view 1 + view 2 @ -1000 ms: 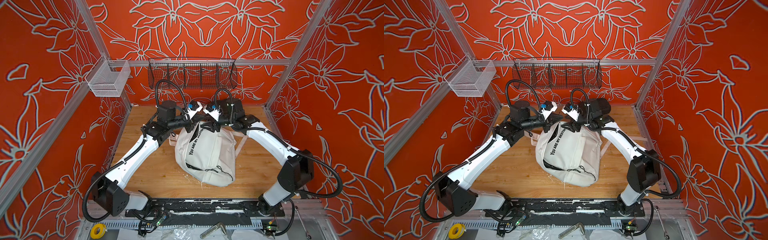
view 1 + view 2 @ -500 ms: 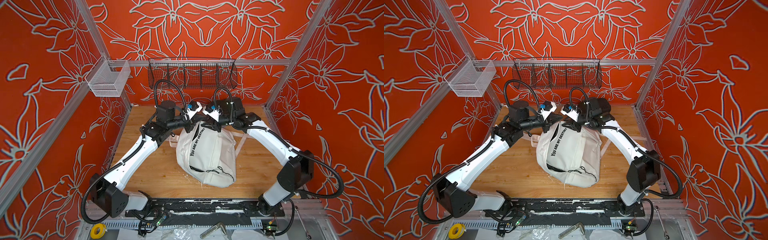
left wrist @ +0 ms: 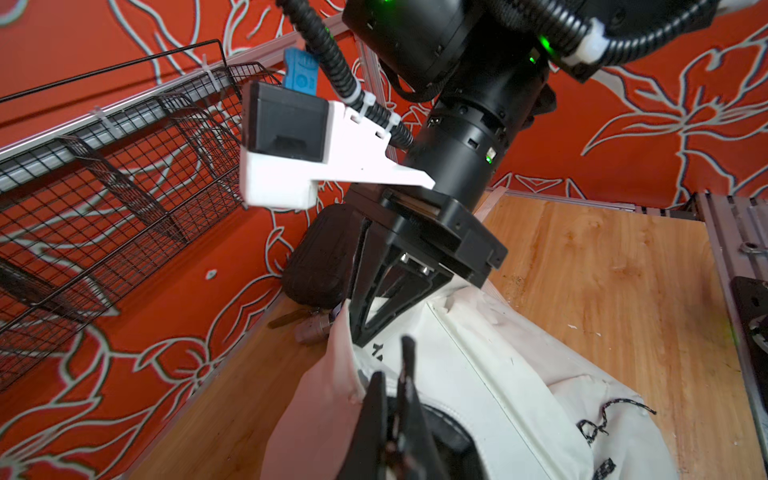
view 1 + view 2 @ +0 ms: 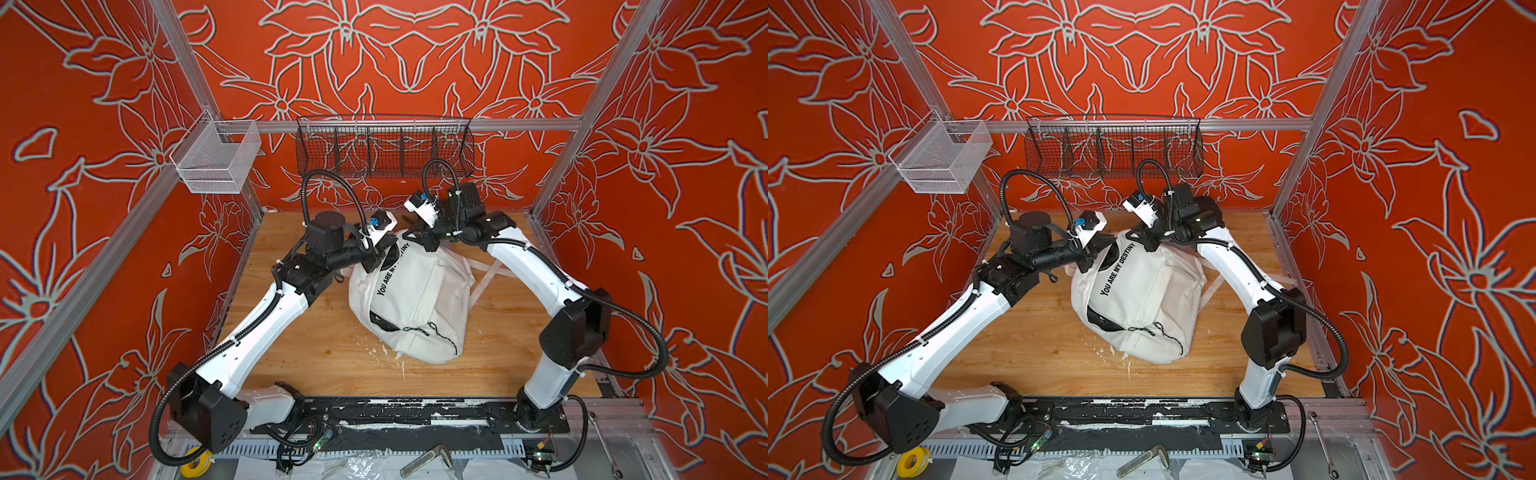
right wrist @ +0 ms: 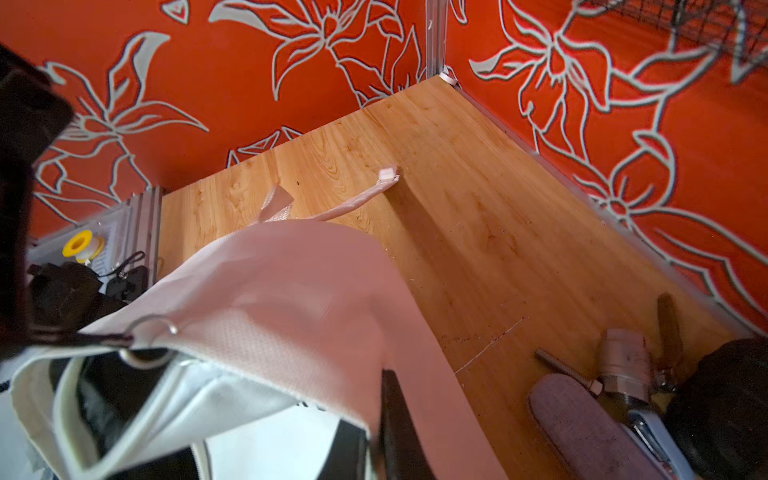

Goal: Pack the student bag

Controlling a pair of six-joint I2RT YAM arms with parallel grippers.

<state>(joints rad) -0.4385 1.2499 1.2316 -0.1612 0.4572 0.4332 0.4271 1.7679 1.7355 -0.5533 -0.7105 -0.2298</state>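
Three items behind student bag (image 4: 415,299), black case (image 3: 320,253), lavender pouch (image 5: 582,424), metal valve (image 5: 623,361)

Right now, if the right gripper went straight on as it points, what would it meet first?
The large white fabric backpack: the right gripper seems shut on its top edge, pointing down into it.

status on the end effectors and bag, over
Left end effector shut on bag rim, right end effector too. Mouth held open. Case, pouch outside, behind bag.
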